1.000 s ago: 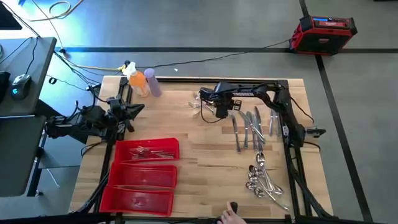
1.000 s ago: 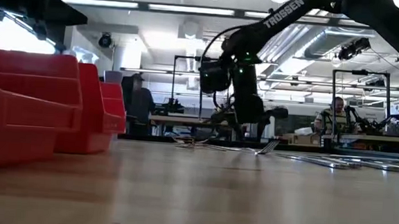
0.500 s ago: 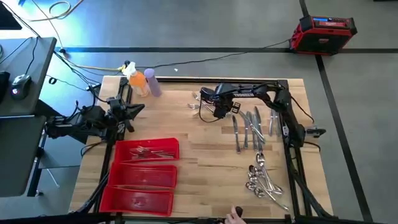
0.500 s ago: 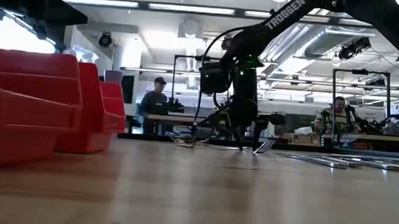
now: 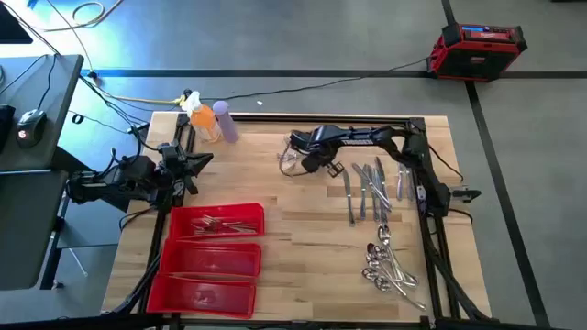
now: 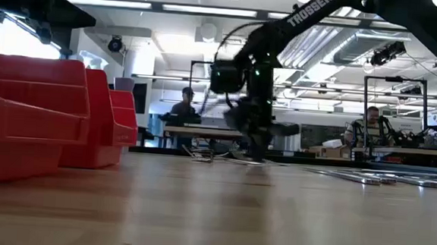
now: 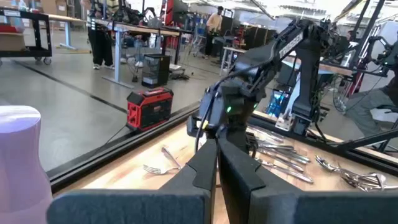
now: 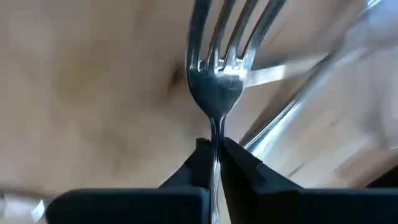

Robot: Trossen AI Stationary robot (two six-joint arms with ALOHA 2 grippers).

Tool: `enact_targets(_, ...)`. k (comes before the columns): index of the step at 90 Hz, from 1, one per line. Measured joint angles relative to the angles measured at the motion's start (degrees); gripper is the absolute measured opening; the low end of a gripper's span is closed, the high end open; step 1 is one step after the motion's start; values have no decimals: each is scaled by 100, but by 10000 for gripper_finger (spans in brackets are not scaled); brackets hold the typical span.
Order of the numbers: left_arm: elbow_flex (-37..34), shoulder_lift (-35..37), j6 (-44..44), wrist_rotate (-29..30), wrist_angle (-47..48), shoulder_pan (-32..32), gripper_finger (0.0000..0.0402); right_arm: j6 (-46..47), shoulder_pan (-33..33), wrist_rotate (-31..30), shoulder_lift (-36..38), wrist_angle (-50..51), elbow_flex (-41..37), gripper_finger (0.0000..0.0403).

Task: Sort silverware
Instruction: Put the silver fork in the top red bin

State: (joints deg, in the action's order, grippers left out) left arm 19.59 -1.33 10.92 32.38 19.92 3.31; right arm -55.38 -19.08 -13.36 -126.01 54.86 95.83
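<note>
Two dark arms work at the pale wooden tabletop (image 5: pixel 303 220). The right claw (image 5: pixel 307 161) is out over the far middle of the boards, its fingers (image 8: pixel 239 168) pinched tight on the thin neck of a shiny silver-metal fork (image 8: pixel 217 78), whose tines point away from the wrist camera above the wood. Just beside that claw a few more loose forks (image 5: pixel 290 147) lie on the wood; the left wrist view shows them as well (image 7: pixel 163 160). To the right, a row of slim silver knives and forks (image 5: pixel 367 188) lies roughly parallel, and nearer the front edge sits a cluster of silver spoons (image 5: pixel 383 264), well apart from the claw.

The red plastic tray with three compartments (image 5: pixel 215 261) stands at the front left; its far compartment holds a few pieces of silverware (image 5: pixel 220 224), and the middle one is empty. An orange bottle (image 5: pixel 204 121) and a purple bottle (image 5: pixel 227 122) stand together at the far left corner.

The left claw (image 5: pixel 188 163) waits at the left edge of the tabletop, near the bottles, its fingers (image 7: pixel 239 171) closed together on nothing
</note>
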Motion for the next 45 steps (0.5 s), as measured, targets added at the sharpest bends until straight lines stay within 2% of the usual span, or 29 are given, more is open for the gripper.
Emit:
enact_targets(26,0,1,-4,-2,-1,-2,0,1494,161,910,447,-33,1130,0)
enact_targets(33,0,1,-2,0,-4,0,0,2010,282,1500,551,-255,1385,0)
enact_targets(45,-2,-2,-4,7,2,0,0,2978,576,2935,572,-992,1738,0)
